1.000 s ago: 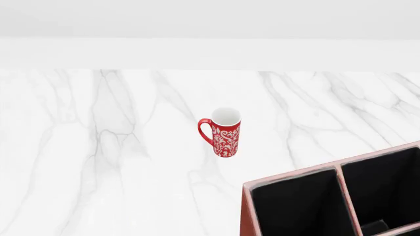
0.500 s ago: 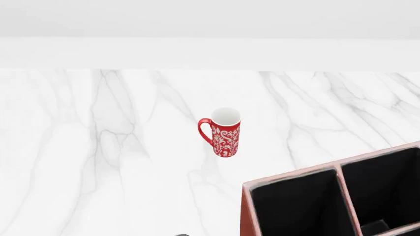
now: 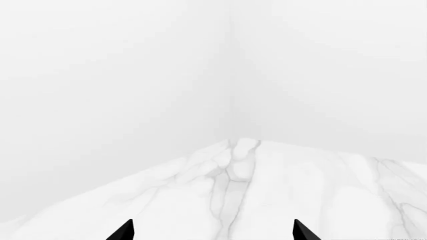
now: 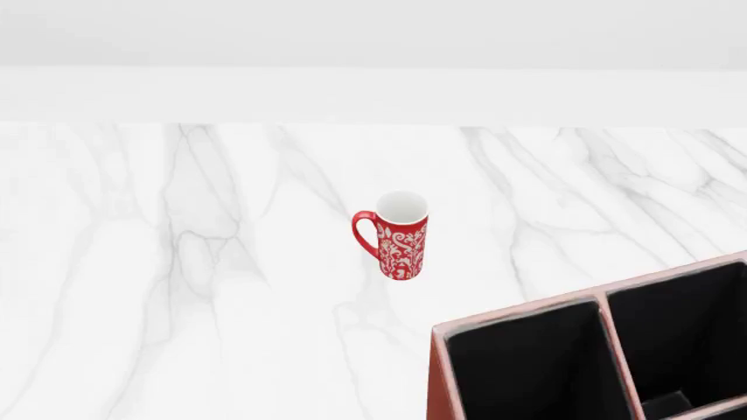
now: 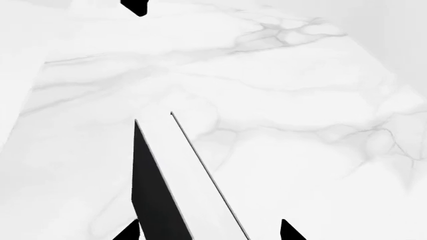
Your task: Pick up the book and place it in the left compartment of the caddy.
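The book (image 5: 153, 200), black-covered with white page edges, runs out from between the fingertips of my right gripper (image 5: 210, 231) and hangs over the marble. That gripper is shut on it; one fingertip (image 5: 131, 231) touches the black cover. My left gripper (image 3: 213, 231) is open with nothing between its fingertips, facing the table's far corner. In the head view the reddish-brown caddy (image 4: 513, 315) stands at the near right. Its left compartment (image 4: 531, 367) is black-lined, with nothing showing in it. Neither the book nor a gripper shows in the head view.
A red mug (image 4: 397, 236) with a white pattern stands upright mid-table, left of and beyond the caddy. White walls border the marble table (image 4: 175, 262) at the back. A small black shape (image 5: 137, 7) pokes in at the edge of the right wrist view.
A small dark speck at the bottom edge of the head view half a second ago is gone now. The mug and the caddy have not moved.
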Robot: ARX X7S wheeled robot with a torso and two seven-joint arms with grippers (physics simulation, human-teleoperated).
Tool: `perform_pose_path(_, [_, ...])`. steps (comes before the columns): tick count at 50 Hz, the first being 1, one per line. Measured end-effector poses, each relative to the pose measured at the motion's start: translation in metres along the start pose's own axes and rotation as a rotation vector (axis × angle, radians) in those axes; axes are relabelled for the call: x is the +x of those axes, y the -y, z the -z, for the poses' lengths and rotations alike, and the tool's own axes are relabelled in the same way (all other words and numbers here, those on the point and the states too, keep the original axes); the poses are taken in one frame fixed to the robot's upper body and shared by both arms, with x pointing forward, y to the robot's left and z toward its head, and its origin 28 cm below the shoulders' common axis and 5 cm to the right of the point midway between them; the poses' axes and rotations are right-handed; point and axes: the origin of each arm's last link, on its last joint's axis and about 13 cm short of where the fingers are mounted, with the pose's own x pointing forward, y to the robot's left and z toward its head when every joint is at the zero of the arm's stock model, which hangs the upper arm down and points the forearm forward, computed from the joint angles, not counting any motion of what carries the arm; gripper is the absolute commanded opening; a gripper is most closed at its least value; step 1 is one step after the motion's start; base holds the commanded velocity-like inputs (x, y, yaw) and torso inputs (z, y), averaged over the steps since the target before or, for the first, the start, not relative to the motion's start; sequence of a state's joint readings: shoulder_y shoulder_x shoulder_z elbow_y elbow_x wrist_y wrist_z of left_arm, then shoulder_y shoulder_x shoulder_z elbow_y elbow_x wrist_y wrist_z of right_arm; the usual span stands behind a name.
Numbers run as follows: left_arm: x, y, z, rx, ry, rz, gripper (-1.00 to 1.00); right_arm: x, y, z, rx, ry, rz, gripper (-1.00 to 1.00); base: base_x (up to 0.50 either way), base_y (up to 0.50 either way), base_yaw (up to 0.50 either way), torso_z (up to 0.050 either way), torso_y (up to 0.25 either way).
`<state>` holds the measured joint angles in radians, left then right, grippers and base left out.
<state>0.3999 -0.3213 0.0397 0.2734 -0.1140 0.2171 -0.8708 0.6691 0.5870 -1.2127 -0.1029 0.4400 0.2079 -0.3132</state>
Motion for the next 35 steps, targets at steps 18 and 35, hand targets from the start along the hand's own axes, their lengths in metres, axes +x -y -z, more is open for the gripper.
perform_pose_path(18, [0.001, 0.001, 0.002, 0.005, -0.002, 0.002, 1.0, 0.011, -0.003, 0.014, 0.075, 0.033, -0.03, 1.0, 0.0, 0.0, 0.0, 0.0, 0.0])
perform_pose_path(35, [0.001, 0.002, 0.003, 0.005, -0.004, 0.004, 1.0, 0.013, -0.007, 0.026, 0.122, 0.031, -0.028, 1.0, 0.0, 0.0, 0.0, 0.0, 0.0])
